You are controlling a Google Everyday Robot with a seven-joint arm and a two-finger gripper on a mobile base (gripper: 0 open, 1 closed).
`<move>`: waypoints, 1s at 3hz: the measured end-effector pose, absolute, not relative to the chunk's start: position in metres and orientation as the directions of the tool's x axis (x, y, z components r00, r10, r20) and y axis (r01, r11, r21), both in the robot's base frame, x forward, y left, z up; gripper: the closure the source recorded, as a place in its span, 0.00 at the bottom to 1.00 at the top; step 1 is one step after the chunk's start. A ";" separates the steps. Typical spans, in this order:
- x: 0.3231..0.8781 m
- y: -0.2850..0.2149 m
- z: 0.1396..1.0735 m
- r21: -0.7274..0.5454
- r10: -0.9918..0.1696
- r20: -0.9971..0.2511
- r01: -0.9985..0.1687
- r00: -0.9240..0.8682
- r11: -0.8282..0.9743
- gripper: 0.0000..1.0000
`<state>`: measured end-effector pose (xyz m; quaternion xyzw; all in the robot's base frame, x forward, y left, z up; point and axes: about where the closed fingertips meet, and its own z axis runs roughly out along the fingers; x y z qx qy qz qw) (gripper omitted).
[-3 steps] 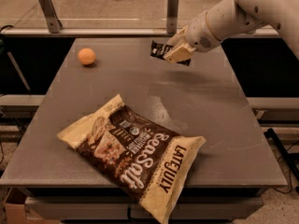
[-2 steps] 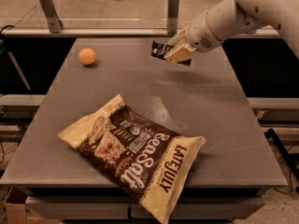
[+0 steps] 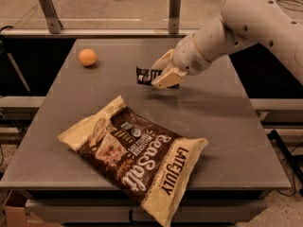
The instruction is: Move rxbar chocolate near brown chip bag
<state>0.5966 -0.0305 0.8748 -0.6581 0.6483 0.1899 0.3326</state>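
The rxbar chocolate (image 3: 144, 75) is a small flat black bar with white lettering, held in my gripper (image 3: 163, 73) a little above the grey table (image 3: 227, 126), just past the table's middle. The gripper's cream fingers are shut on the bar's right part, and the bar's left end sticks out. The brown chip bag (image 3: 135, 156) lies flat at the front of the table, dark brown with cream-yellow ends, "Sea Salt" and "LATE JULY" lettering. The bar hangs beyond the bag's far edge, apart from it.
An orange ball (image 3: 87, 57) sits at the far left of the table. Two metal posts (image 3: 49, 9) stand behind the table's back edge. My arm (image 3: 246, 27) reaches in from the upper right. The bag's near end overhangs the table's front edge.
My gripper has carried the bar to the left and nearer, toward the table's middle and closer to the chip bag. The bag and the ball have not moved.
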 end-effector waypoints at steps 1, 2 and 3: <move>0.561 -0.011 0.862 -0.172 -0.737 -0.654 -0.983 0.167 -0.070 1.00; 0.535 -0.002 0.849 -0.136 -0.749 -0.627 -0.977 0.215 -0.166 0.83; 0.526 -0.004 0.843 -0.121 -0.762 -0.600 -0.969 0.243 -0.214 0.60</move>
